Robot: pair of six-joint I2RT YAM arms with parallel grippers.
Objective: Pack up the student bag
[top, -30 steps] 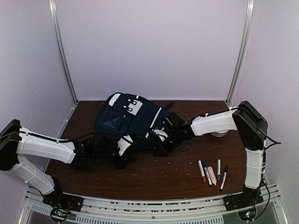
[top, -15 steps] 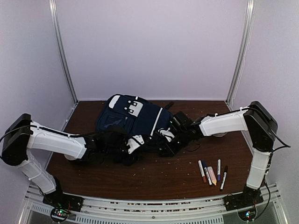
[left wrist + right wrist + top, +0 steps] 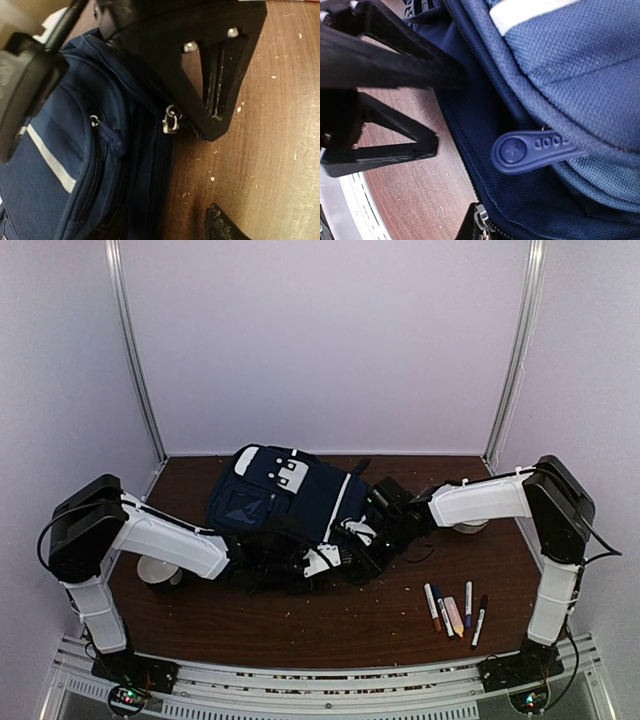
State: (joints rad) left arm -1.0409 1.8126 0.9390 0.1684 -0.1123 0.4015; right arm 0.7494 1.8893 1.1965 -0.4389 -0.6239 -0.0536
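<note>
Around the workspace, pale walls [image 3: 320,340] are seen on three sides, and a dark brown table [image 3: 350,625] is enclosed by them. Toward the back of the table, about midway across, the student bag [image 3: 285,490] is laid flat, its navy front with white patches turned upward.

The left arm [image 3: 170,540] is stretched from the left across the table to the near edge of the bag. The right arm [image 3: 480,502] is stretched from the right to the bag's right side. The left gripper [image 3: 212,170] is held low over the wood, just beside the bag's zipped edge. Its fingers [image 3: 220,65] are seen well apart, with nothing clamped between them. The right gripper [image 3: 447,110] is set against the bag's side fabric with its fingers [image 3: 395,60] drawn together. Whether any cloth is pinched cannot be told.

A white round object [image 3: 155,572] is partly hidden beneath the left arm, and a second pale object [image 3: 465,528] beneath the right arm. Near the right front of the table, well apart from the bag, a row of markers [image 3: 455,612] is laid side by side.

A blue rubber zip tab [image 3: 535,150] is seen lying on the fabric just beyond the right gripper. A metal zip pull [image 3: 171,120] is seen at the fingertips of the right gripper. Pale crumbs [image 3: 274,77] are scattered over the wood.
</note>
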